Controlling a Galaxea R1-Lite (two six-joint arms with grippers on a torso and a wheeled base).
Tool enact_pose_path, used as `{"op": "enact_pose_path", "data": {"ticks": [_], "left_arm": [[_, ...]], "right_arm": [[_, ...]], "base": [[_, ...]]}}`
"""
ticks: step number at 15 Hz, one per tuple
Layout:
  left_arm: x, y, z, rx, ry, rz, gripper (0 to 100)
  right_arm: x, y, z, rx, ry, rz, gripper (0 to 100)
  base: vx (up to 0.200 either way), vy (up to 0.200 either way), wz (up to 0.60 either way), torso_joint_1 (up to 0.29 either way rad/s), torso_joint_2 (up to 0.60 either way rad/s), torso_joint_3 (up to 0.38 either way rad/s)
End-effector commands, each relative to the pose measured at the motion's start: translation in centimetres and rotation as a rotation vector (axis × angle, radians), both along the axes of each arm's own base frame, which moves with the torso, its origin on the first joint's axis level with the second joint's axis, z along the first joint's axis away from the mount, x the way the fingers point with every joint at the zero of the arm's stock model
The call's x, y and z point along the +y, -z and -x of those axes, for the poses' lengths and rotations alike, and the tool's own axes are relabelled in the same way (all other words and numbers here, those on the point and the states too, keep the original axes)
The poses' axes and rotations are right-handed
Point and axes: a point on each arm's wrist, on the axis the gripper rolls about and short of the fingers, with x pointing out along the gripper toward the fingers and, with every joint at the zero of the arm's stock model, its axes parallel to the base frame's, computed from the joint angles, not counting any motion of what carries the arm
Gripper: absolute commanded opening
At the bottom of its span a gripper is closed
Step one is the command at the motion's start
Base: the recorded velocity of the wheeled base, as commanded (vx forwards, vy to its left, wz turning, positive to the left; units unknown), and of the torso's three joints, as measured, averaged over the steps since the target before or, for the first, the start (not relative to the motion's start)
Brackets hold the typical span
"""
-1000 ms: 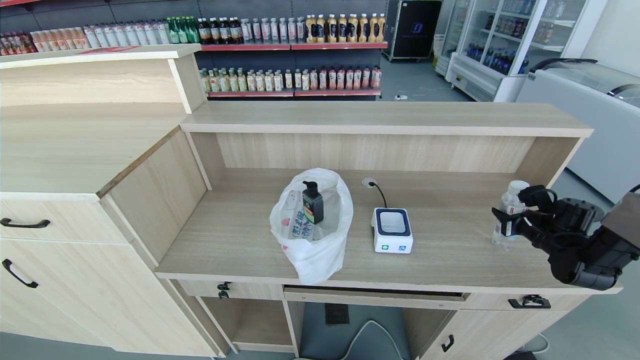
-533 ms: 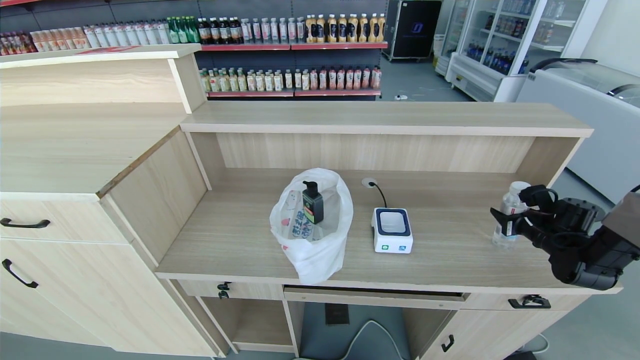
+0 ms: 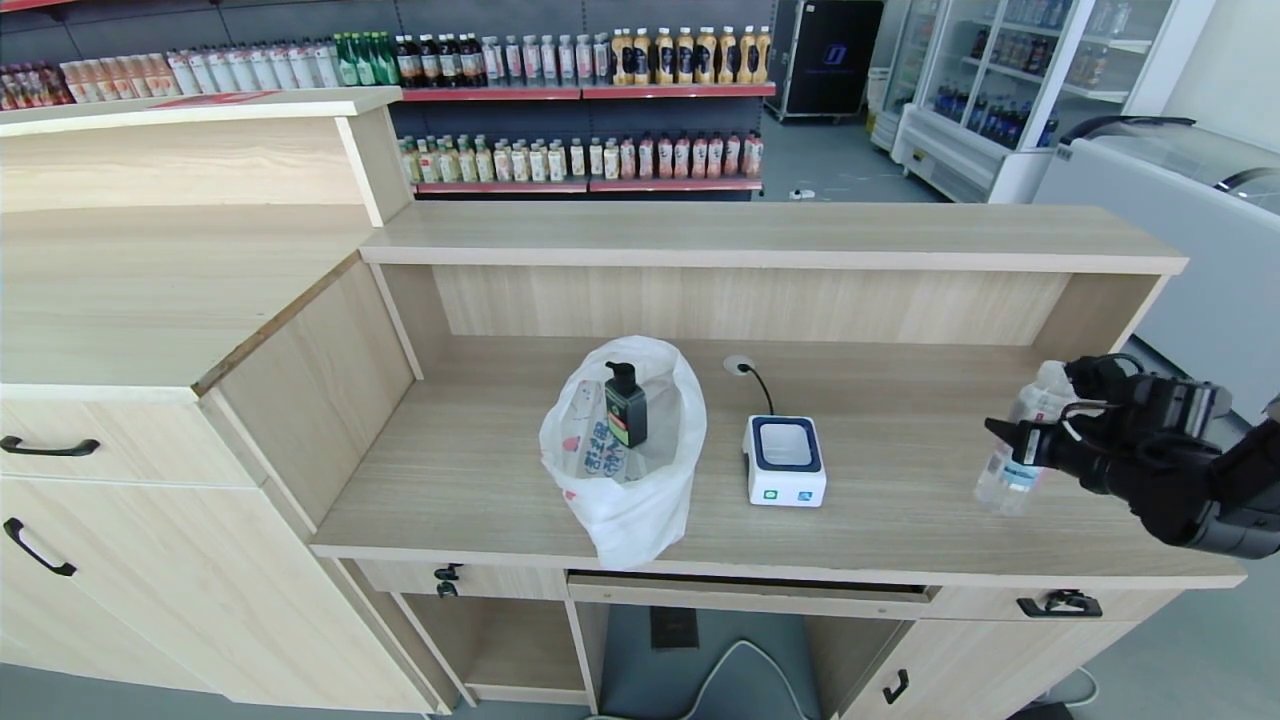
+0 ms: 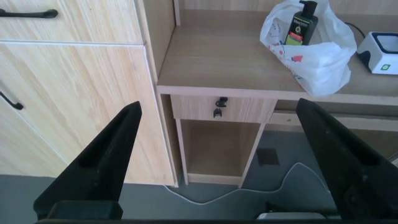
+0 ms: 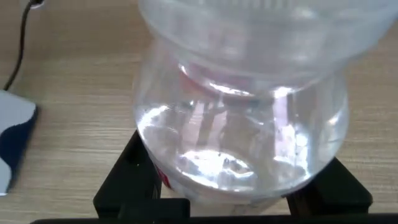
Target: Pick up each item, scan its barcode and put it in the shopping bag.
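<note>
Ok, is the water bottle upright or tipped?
Tipped: in the head view the water bottle leans in the right claw, cap nearer the arm than its base.

One end of the water bottle [image 5: 239, 124] cut off by the frame edge, its middle covered by the right claw [image 3: 1035, 435] in the head view, base of the pump bottle [image 3: 625, 405] sunk inside the bag [image 3: 630, 520], scanner [image 4: 382, 51] clipped at the edge

Wooden counter [image 3: 900, 520], drink shelves [image 3: 580, 95] behind, glass-door fridges [image 3: 1000, 90], chest freezer [image 3: 1180, 170]
</note>
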Motion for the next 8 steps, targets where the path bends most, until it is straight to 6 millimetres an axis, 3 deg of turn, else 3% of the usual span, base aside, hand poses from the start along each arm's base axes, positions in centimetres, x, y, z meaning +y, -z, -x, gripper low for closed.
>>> {"op": "enact_pose_path", "data": {"ticks": [1, 3, 4, 8], "left_arm": [[0.0, 0.0, 0.0, -0.001, 0.000, 0.000, 100], [0.0, 0.0, 0.0, -0.001, 0.000, 0.000, 100], [0.0, 0.0, 0.0, -0.001, 0.000, 0.000, 100], [0.0, 0.0, 0.0, -0.001, 0.000, 0.000, 100]], "right_arm": [[2.1, -9.5, 3.3, -0.053, 0.014, -0.169, 0], [3.8, -14.2, 5.8, 0.009, -0.064, -0.285, 0], [4.9, -15.6, 7.3, 0.039, -0.125, -0.322, 0], [8.9, -18.6, 12.1, 0.027, -0.403, -0.438, 0]], "base": [[0.000, 0.000, 0.00, 0.000, 0.00, 0.000], [0.000, 0.000, 0.00, 0.000, 0.00, 0.000], [0.000, 0.000, 0.00, 0.000, 0.00, 0.000], [0.000, 0.000, 0.00, 0.000, 0.00, 0.000]]}}
